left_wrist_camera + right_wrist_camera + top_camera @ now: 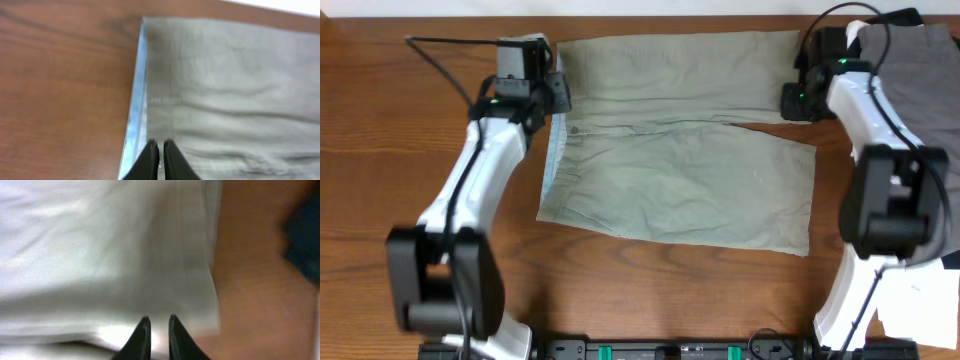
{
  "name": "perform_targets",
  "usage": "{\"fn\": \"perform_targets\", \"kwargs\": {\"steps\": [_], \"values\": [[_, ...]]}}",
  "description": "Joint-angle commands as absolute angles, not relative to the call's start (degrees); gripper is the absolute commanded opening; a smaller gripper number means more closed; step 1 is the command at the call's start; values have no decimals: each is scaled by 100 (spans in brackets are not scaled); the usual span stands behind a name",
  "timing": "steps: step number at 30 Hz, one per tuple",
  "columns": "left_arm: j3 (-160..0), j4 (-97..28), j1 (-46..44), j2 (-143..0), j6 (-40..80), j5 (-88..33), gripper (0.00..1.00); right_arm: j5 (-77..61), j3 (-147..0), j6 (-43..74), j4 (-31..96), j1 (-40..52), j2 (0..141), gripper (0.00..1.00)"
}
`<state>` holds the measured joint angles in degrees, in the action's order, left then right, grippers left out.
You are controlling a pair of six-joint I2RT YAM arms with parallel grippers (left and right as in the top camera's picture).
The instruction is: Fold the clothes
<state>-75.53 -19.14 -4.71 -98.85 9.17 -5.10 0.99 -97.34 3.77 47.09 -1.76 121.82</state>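
The khaki-olive shorts (680, 170) lie spread flat on the wooden table (380, 150), waistband to the left with its pale blue lining (555, 150) showing. My left gripper (560, 95) sits at the far end of the waistband. In the left wrist view its fingers (160, 145) are closed above the waistband edge of the shorts (225, 75), next to the blue lining (136, 115). My right gripper (793, 100) is at the hem of the far leg. In the right wrist view its fingers (159, 320) are opening just above the shorts (100, 255) near the hem corner.
A grey garment (910, 70) lies at the far right under the right arm, with a black one (895, 18) behind it. Something white (920, 300) lies at the front right. A dark shape (305, 230) shows at the right edge of the right wrist view.
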Motion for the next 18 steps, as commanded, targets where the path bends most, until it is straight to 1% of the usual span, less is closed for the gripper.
{"fn": "perform_targets", "kwargs": {"steps": [1, 4, 6, 10, 14, 18], "values": [[-7561, -2342, -451, -9411, 1100, -427, 8, 58, -10022, 864, 5262, -123, 11080, 14], [-7561, -2596, -454, -8982, 1317, -427, 8, 56, -10022, 1146, 5905, -139, 10506, 14], [-7561, -2810, -454, -8705, 1555, -427, 8, 60, -10020, 1319, 6324, -145, 10158, 17], [-7561, -3369, -454, -8353, 2086, -429, 8, 58, -10001, 2043, 7177, -185, 9623, 17], [-7542, -4121, -460, -8326, 2591, -432, 8, 58, -9937, 2770, 7907, -183, 9380, 13], [-7367, -4550, -460, -8348, 2672, -434, 9, 58, -9618, 3376, 8342, -152, 9330, 14]]}}
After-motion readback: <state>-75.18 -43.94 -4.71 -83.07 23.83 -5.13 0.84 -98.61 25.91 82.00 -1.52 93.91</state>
